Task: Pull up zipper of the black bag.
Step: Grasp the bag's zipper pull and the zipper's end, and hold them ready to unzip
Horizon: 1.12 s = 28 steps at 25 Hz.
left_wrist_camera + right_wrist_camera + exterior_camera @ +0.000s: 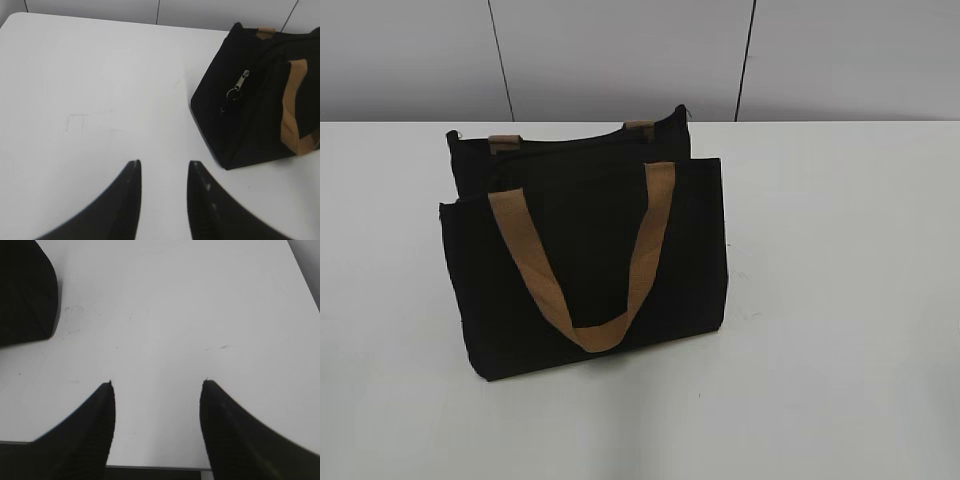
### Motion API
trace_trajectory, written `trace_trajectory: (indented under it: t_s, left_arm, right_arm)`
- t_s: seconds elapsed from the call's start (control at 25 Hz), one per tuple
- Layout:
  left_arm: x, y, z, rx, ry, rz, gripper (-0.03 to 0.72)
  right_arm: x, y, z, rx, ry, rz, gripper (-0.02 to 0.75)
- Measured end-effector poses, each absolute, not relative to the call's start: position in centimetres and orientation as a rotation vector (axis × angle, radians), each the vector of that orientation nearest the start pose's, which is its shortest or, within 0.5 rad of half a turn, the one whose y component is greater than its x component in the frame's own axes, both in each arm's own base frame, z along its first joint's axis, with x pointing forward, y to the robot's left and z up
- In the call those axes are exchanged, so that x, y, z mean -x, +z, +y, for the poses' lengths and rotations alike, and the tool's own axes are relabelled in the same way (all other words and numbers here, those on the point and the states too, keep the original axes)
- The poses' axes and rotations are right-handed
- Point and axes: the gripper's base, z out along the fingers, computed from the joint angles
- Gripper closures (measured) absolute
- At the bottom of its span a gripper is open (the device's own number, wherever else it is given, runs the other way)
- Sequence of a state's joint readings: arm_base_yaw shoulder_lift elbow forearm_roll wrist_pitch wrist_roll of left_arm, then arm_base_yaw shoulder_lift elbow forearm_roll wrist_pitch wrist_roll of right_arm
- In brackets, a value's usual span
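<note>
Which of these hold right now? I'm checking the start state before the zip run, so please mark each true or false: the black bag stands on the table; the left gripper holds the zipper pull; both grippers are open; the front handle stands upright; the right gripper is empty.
1. The black bag stands on the white table: true.
2. The left gripper holds the zipper pull: false; it is apart from the bag, and the silver pull hangs free on the bag's end.
3. Both grippers are open: true.
4. The front tan handle stands upright: false; it droops down over the front panel.
5. The right gripper is empty: true; only table shows between its fingers.
</note>
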<state>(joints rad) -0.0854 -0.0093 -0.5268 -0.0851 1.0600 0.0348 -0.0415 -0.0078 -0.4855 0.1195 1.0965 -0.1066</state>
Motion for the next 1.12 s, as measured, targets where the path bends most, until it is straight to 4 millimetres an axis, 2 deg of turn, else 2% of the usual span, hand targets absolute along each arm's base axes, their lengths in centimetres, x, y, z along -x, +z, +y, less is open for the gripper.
trace_trajectory:
  t_s: [0.76,0.84,0.92,1.0,1.12]
  left_arm:
    - [1.03,28.49,-0.59,-0.126,-0.134,2.003,0.442]
    - [1.02,28.48,-0.56,-0.126,-0.129,2.003,0.393]
    - [1.0,28.48,-0.39,-0.125,-0.103,2.004,0.296]
    - [0.97,28.47,-0.08,-0.123,-0.056,2.004,0.168]
    - [0.94,28.46,0.21,-0.124,-0.01,2.004,0.065]
  right_arm:
    - [0.59,27.08,0.99,0.075,0.054,2.08,0.316]
    - [0.59,27.08,0.99,0.075,0.054,2.08,0.316]
    - [0.59,27.08,0.99,0.075,0.054,2.08,0.316]
    - [0.59,27.08,0.99,0.075,0.054,2.08,0.316]
    - [0.59,27.08,0.99,0.075,0.054,2.08,0.316]
